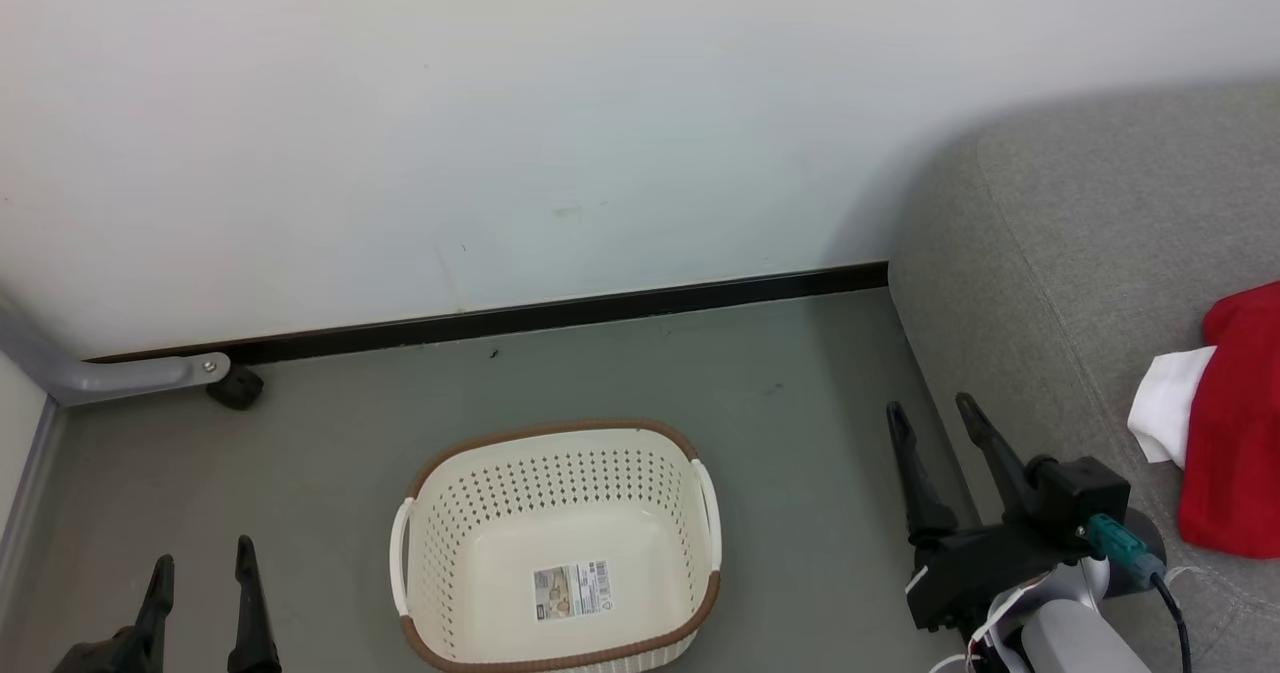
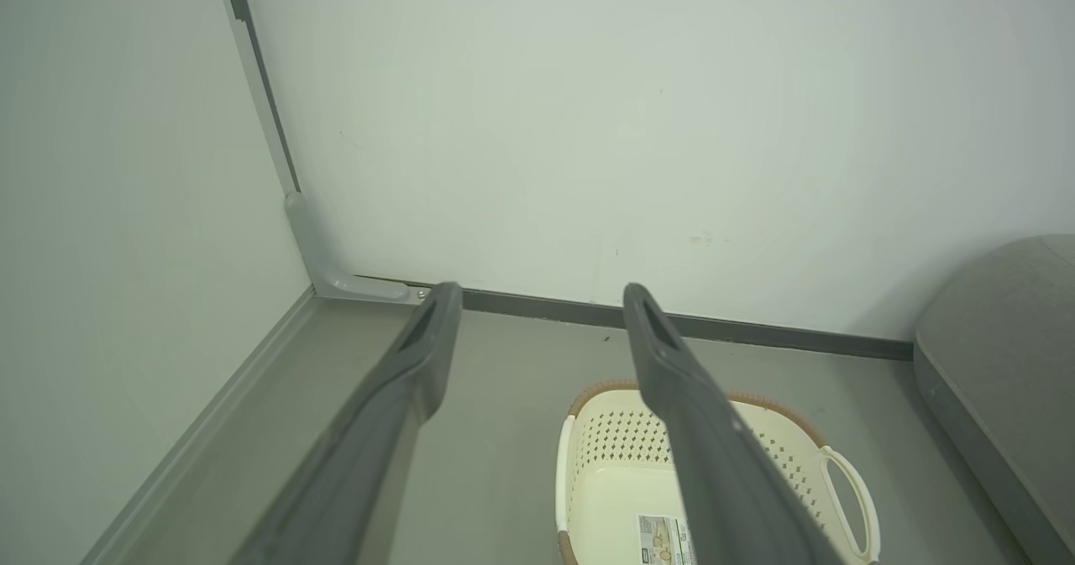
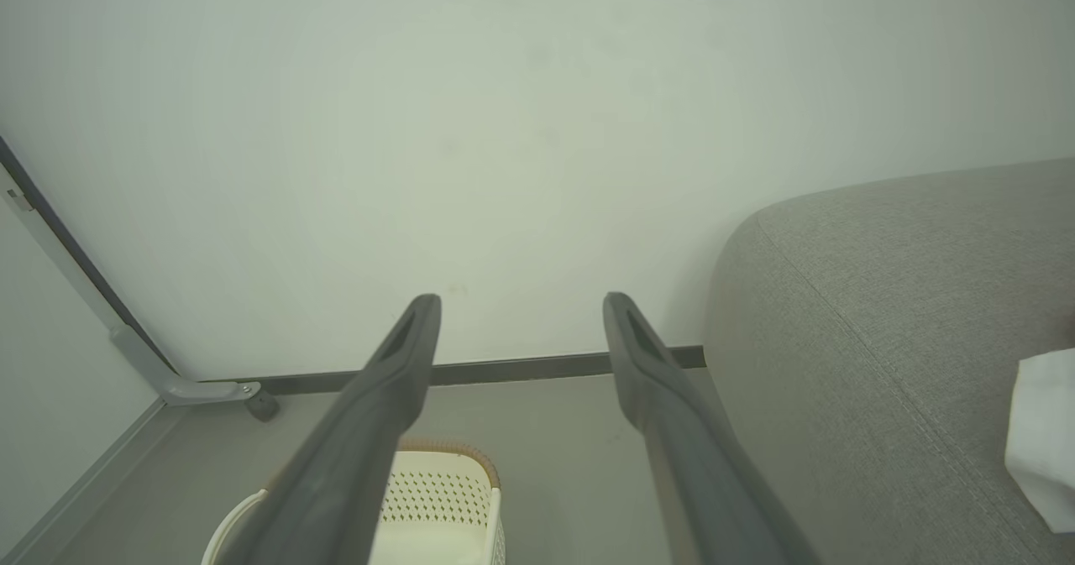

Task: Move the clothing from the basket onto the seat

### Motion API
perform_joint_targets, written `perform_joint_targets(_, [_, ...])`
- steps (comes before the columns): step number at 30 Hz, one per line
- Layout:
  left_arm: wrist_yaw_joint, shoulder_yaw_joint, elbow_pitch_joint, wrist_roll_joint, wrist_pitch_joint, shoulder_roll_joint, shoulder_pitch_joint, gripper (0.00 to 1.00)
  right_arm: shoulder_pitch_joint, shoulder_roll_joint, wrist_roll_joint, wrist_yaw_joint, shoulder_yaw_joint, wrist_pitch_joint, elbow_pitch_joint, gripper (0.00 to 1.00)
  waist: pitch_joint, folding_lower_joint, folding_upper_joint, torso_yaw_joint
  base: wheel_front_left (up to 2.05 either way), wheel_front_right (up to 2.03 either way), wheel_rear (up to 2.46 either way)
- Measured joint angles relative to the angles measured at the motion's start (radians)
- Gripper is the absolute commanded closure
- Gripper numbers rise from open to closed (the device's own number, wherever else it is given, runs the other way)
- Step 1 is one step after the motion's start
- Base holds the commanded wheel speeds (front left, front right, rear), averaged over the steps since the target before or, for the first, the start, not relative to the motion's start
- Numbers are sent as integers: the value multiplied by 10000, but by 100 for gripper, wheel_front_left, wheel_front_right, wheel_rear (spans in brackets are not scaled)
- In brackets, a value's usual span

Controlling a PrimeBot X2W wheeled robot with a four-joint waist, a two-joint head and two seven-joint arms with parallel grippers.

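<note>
Grey floor [image 1: 800, 433] holds basket [image 1: 560, 426]; clothing [image 1: 1240, 433] on seat [image 1: 1060, 253].

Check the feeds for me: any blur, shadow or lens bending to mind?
Head view: sharp, a soft shadow on the wall beside the grey fabric sofa seat. Left wrist view: left gripper blurs close up; the oval cream perforated basket is crisp. Right wrist view: hazy, washed out.

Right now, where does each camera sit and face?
Head: on the robot's head, facing forward and down at the oval cream perforated plastic basket; left gripper and right gripper show, open.
Left wrist: on that wrist, looking along its fingers toward the white wall.
Right wrist: likewise, wall ahead, grey fabric seat rightward.
Shared: all show the basket.
</note>
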Motion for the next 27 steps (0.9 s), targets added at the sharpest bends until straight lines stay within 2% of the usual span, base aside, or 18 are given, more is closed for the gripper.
perform_joint_targets(15, [0, 374, -529, 779, 0, -351, 267, 0, 151, 2, -198, -240, 359, 58, 69, 0, -69, 1, 0, 68, 0, 0, 0])
perform_joint_targets(27, [0, 458, -662, 1129, 0, -403, 411, 0, 150, 2, -176, -347, 397, 94, 138, 0, -158, 1, 0, 102, 0, 0, 0])
